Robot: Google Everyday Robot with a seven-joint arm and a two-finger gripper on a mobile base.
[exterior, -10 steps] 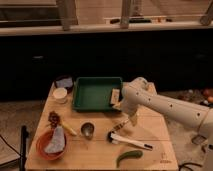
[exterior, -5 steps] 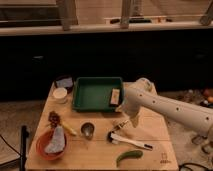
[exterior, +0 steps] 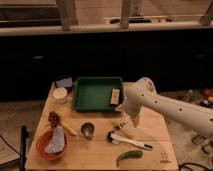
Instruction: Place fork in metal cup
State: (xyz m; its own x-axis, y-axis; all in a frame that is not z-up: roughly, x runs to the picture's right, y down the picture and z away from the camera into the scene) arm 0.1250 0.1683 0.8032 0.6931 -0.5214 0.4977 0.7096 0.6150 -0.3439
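Note:
The metal cup (exterior: 87, 130) is small, grey and dark inside. It stands upright on the wooden table (exterior: 150, 125), in front of the green tray (exterior: 80, 93). My gripper (exterior: 126, 116) hangs from the white arm (exterior: 150, 102), low over the table and to the right of the cup, apart from it. A slim pale piece at the gripper's tip looks like the fork (exterior: 119, 123). I cannot tell whether it is held.
A white-handled tool with a black head (exterior: 129, 142) lies just in front of the gripper. A green pepper (exterior: 129, 156) lies near the front edge. The tray holds a small brown block (exterior: 115, 95). An orange-red bowl (exterior: 44, 149) with a cloth is front left. A white bowl (exterior: 60, 95) is back left.
The gripper has moved slightly up. The cup and the other things have not moved.

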